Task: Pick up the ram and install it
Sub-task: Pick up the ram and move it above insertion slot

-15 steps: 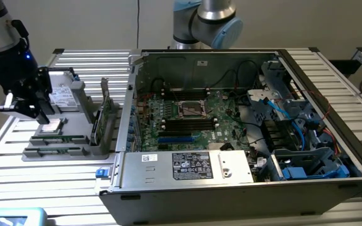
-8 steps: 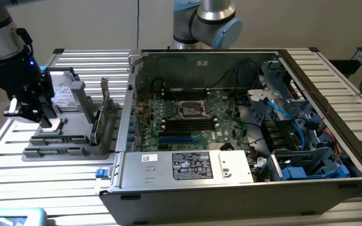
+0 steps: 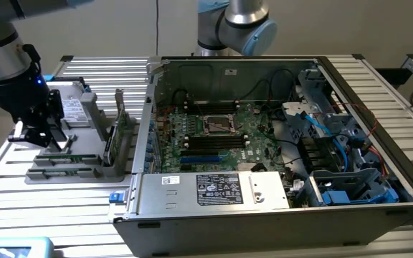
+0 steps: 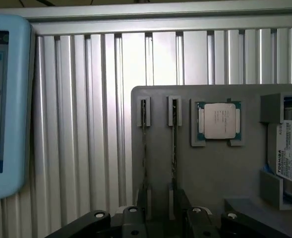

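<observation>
A: At the exterior view's left: black gripper (image 3: pixel 41 140) above a grey tray (image 3: pixel 45 178), jaws part open, clamped on nothing.

B: Agreed. Matte moulded plastic, rounded corners, set on a ribbed aluminium table (image 3: pixel 49 209). And the ram?

A: Through the wrist view: ram (image 4: pixel 174 144) and twin (image 4: pixel 144 144), 2 thin green sticks, edge-up in 2 parallel slots, side by side. Lying under the open jaws, touched by neither finger. Cannot tell which stick sits nearer the jaw line.

B: Just beside them, a square silver CPU (image 4: pixel 218 120) in its pocket, then a labelled drive (image 4: pixel 289 153) in grey brackets.

A: Rightward in the exterior view: tall green card (image 3: pixel 113 134), upright at the tray's edge, near the case wall. Tight there.

B: Then the open steel case (image 3: pixel 214 75). Green motherboard (image 3: pixel 214 134) flat inside, long black slots either side of the socket, loose cables further right.

A: Shiny PSU (image 3: pixel 214 188) along the near edge. Free room above the tray and over the board.
</observation>
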Tool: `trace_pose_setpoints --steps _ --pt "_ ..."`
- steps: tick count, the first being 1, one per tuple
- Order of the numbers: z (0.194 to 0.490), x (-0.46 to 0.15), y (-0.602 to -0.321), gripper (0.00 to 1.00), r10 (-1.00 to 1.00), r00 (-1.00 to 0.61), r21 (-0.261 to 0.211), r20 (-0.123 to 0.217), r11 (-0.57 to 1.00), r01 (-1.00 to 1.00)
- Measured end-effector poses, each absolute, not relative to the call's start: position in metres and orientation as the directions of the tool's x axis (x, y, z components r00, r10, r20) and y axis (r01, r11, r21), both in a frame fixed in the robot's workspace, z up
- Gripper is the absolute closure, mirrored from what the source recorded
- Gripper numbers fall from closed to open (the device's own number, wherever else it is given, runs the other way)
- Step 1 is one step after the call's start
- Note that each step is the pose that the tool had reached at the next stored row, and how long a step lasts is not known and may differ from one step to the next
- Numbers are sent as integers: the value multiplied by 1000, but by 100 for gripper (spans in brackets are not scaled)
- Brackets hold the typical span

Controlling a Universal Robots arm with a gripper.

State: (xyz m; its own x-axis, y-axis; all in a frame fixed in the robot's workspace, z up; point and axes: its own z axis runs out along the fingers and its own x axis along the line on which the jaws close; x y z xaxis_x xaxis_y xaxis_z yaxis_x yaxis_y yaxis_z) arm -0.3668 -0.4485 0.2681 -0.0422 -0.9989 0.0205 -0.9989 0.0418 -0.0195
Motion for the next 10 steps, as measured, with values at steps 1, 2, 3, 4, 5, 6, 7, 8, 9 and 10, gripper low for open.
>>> trace_pose_setpoints --steps 1,2,3,4,5,6,7,8,9,10 --pt "266 -367 -449 64 -999 -42 -19 20 42 -999" --pt "264 -367 -449 64 -999 -42 -19 20 42 -999" --pt "263 -367 -449 64 -999 -42 -20 20 42 -999" --pt "261 -367 -449 64 -999 -42 -20 20 41 -999" --pt "259 -367 -451 64 -999 -42 -19 21 42 -999" --pt "258 -366 -454 64 -999 -42 -19 20 42 -999" --pt "257 -366 -457 64 -999 -42 -19 20 42 -999" --pt "256 -366 -459 64 -999 -42 -19 20 42 -999" --pt "254 -366 -460 64 -999 -42 -19 20 42 -999" --pt "252 -365 -461 64 -999 -42 -19 20 42 -999"
